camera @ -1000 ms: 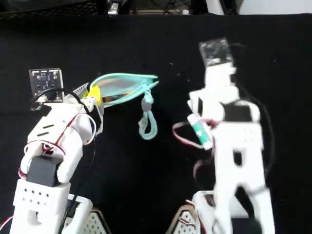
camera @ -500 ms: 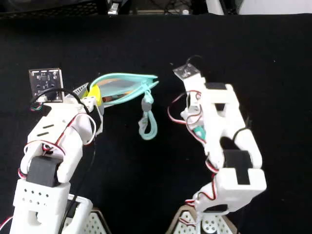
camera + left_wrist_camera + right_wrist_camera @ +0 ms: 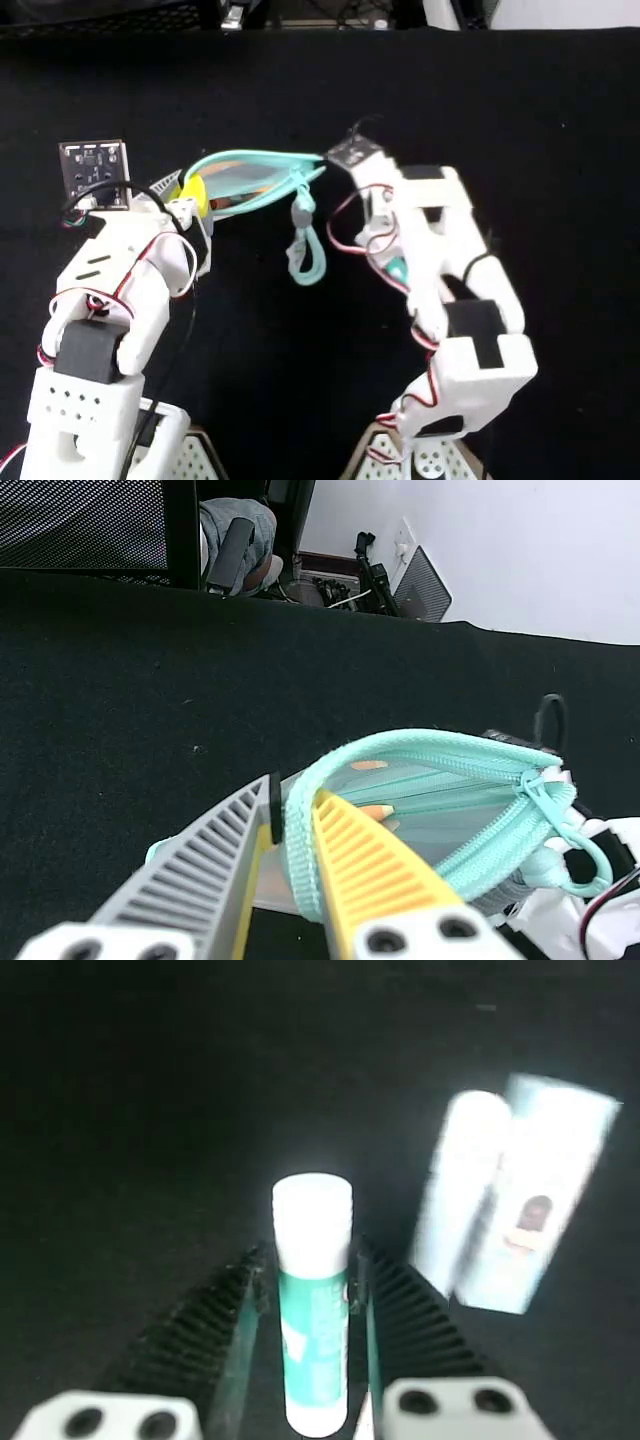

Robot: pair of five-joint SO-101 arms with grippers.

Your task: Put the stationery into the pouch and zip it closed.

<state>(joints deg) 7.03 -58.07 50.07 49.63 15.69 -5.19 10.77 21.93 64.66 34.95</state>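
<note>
pouch [image 3: 250, 178] — woven cloth edging | glue stick [image 3: 312, 1300] — glossy plastic | table cover [image 3: 150, 80] matt

Mint green pouch [image 3: 250, 175]. White glue stick [image 3: 312, 1290] with teal label. Black table [image 3: 520, 90]; left gripper [image 3: 293, 798] ribbed, grey and yellow.

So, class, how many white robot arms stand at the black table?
2. The left arm clamps the left gripper on the rim of the mint-green fabric pouch; the right arm, by the pouch's zipper end, is closing the right gripper around a white-and-green glue stick.
</note>
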